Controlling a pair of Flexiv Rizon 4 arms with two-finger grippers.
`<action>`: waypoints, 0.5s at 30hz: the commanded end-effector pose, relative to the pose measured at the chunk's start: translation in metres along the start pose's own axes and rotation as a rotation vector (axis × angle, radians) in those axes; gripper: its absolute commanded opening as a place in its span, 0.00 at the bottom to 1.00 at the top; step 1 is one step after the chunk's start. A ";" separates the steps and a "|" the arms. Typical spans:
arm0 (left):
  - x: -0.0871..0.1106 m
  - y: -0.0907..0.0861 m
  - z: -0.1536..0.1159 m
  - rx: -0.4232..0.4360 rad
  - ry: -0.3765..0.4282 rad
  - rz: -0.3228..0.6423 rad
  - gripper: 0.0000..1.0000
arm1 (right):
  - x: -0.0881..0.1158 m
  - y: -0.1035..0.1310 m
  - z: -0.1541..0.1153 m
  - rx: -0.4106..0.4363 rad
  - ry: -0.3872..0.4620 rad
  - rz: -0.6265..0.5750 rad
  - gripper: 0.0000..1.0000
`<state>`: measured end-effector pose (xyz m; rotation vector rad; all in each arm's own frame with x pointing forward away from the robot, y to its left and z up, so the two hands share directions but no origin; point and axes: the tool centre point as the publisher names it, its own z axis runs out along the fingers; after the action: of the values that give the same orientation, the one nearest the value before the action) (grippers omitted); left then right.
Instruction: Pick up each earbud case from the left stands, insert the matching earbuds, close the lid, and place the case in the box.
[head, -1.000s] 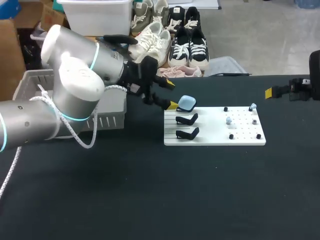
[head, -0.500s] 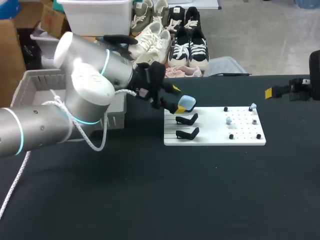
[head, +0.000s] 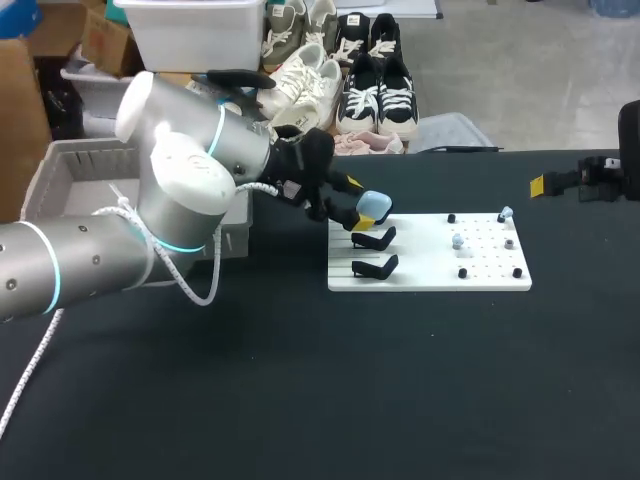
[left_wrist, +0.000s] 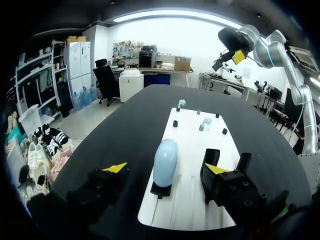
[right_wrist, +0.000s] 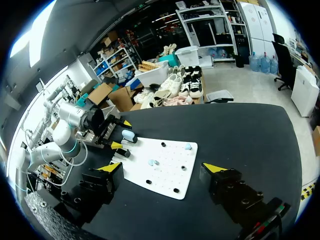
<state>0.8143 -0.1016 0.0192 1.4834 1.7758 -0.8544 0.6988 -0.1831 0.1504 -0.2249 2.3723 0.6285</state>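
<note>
Blue earbud case (left_wrist: 165, 161) on stand (left_wrist: 161, 190) between spread left gripper (left_wrist: 165, 168); right gripper (right_wrist: 162, 167) spread.

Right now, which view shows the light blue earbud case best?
The left wrist view: the earbud case stands close and unblocked between the open left gripper. The head view shows it smaller, beside that gripper; the right wrist view, tiny and far.

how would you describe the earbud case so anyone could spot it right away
Find the white board on the black table. Three black stands line its left end, and the earbud case sits on the farthest one. It is a pale blue rounded shell; the two nearer stands are empty.
</note>
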 end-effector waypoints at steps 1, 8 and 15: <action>0.002 0.003 0.004 0.007 -0.001 0.000 1.00 | 0.000 -0.002 0.000 -0.006 0.002 -0.002 1.00; 0.002 0.003 0.008 0.010 0.003 0.000 1.00 | 0.000 -0.002 0.000 -0.006 0.002 -0.002 1.00; 0.001 0.004 0.009 0.011 0.001 -0.003 1.00 | 0.000 -0.002 0.000 -0.006 0.002 -0.002 1.00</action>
<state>0.8145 -0.1064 0.0140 1.4831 1.7770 -0.8594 0.6988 -0.1831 0.1504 -0.2249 2.3723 0.6285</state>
